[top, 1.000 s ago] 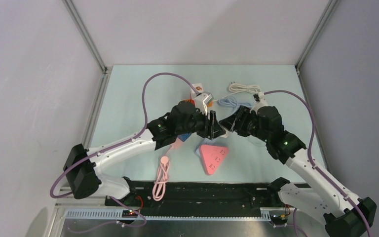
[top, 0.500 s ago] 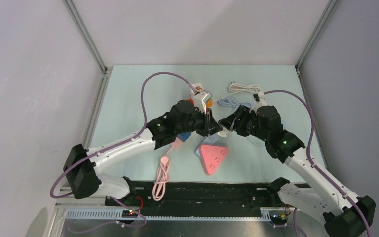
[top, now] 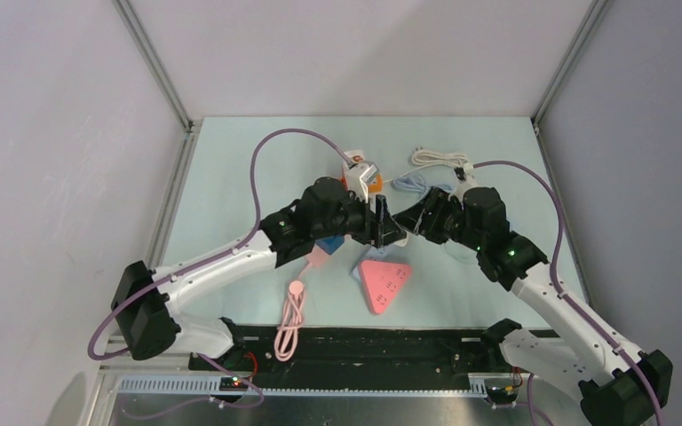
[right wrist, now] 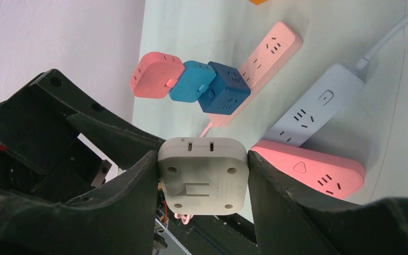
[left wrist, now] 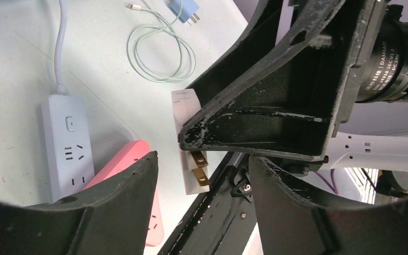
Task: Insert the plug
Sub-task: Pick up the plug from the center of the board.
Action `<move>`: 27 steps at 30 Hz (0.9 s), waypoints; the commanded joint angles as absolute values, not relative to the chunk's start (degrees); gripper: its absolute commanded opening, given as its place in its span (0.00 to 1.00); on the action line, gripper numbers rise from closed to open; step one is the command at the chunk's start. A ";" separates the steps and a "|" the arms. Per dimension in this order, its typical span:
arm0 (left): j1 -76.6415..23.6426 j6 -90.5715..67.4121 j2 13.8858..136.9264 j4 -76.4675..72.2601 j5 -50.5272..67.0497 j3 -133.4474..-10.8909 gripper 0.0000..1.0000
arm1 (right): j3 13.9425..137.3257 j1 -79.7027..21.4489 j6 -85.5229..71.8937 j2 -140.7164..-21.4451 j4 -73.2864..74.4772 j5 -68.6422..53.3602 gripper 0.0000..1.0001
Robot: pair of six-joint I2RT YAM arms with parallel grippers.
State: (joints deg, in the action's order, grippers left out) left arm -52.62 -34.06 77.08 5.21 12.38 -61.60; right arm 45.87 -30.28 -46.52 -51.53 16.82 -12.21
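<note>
White plug (right wrist: pixel 202 183), square-bodied, is gripped by two opposite sides in your right claw (right wrist: pixel 202 159) and held off the counter (top: pixel 231 177), above the cluster of sockets. Its brass prongs (left wrist: pixel 197 166) project from one face. These views do not settle how they line up with any socket.

Your left claw (left wrist: pixel 202 162) closed at the plug a moment ago. It has now released but stayed at the plug, with the jaws apart and the plug between them. The plug therefore rests with the right claw alone. This reads as a re-seating of the grip, and insertion has not begun.

Room is tight. The two claws sit almost tip to tip. Beneath them the grey strip (left wrist: pixel 66 154) lies just beside the pink triangular socket (top: pixel 384 282). The pink and blue cubes (right wrist: pixel 191 82) and the pink strip (right wrist: pixel 268 50) lie under the left arm.

The counter's near edge (top: pixel 364 328) lies just past the triangular socket. Coiled cable (left wrist: pixel 159 53) occupies the far right. The far-left counter shows only bare surface, so you would likely withdraw the left arm that way before the right descends.
</note>
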 commanded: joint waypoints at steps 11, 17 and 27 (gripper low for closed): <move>-52.35 -33.69 79.20 4.47 16.53 -61.12 0.41 | 46.32 -30.01 -47.98 -54.76 10.94 -13.62 0.03; -52.30 -33.32 80.65 4.72 16.44 -61.33 0.40 | 46.32 -29.75 -48.47 -54.49 10.67 -14.84 0.04; -52.32 -31.28 82.26 6.60 15.73 -62.85 0.10 | 46.32 -29.33 -48.92 -53.55 11.35 -15.80 0.08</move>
